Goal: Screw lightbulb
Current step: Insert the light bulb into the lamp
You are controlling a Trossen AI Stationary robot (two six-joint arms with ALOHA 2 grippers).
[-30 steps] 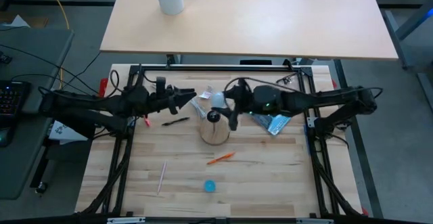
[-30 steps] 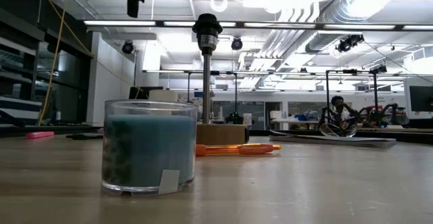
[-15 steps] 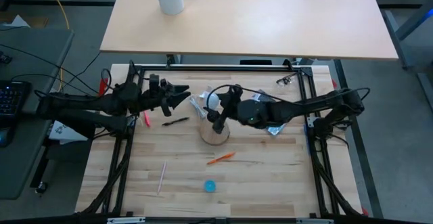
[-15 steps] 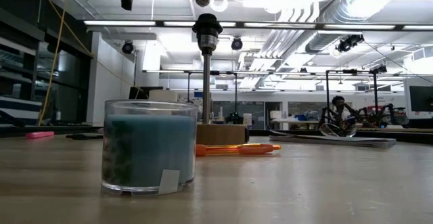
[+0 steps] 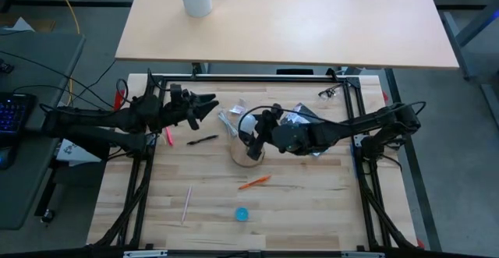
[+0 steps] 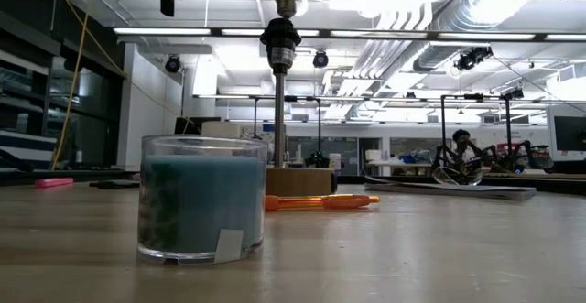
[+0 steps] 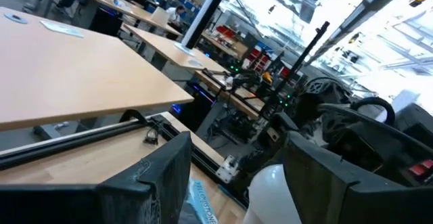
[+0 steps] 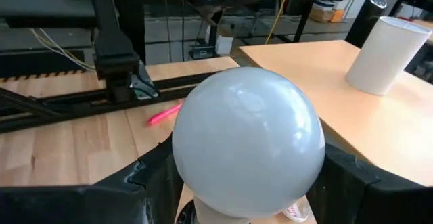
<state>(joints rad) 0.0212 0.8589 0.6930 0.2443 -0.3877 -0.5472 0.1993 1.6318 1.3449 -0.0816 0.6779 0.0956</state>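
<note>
Your right gripper (image 8: 247, 183) has its fingers closed around the lightbulb (image 8: 247, 139), held over the socket (image 6: 280, 37) on the lamp stand's wooden base (image 5: 248, 155). Treat the bulb as light, smooth and fragile: grip the globe's widest part, gently. Only the low view shows the screw base meeting the socket (the high view hides it). Your left gripper (image 5: 204, 105) waits spread open and empty, off to the left.

Smooth glossy white lightbulb (image 8: 247, 140); pale matt wooden table (image 5: 312, 199); glass jar (image 6: 201, 198).
</note>
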